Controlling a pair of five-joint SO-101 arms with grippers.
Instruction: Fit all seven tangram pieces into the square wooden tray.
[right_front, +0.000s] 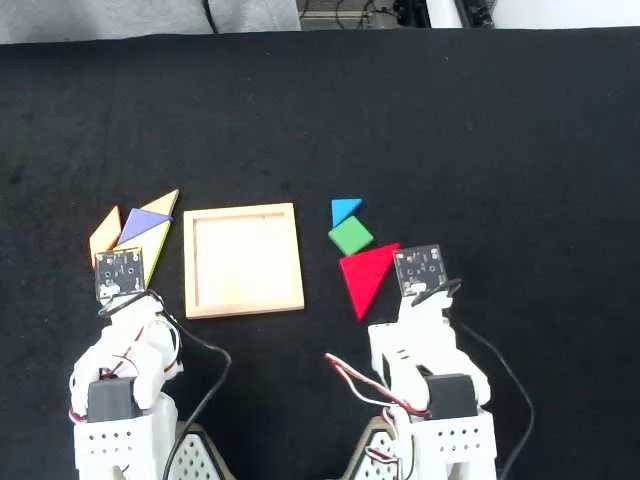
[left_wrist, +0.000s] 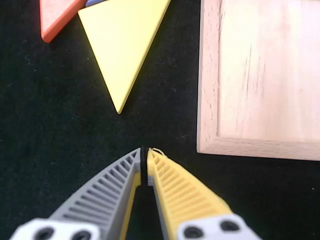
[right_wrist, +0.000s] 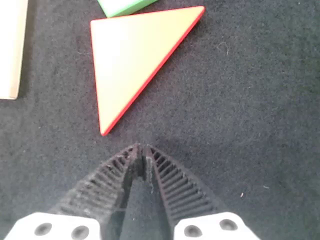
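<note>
Find left gripper and right gripper both closed, empty. Expect light, stiff, slick wood: red triangle flat right of the tray, yellow triangle left. Pinch across thin edges.

We hold our left arm and right arm side by side, both stretched forward with wrists tipped down. Our left gripper has its grey and yellow jaws pressed together, empty. Our right gripper, with black jaws, is likewise closed on nothing.
</note>
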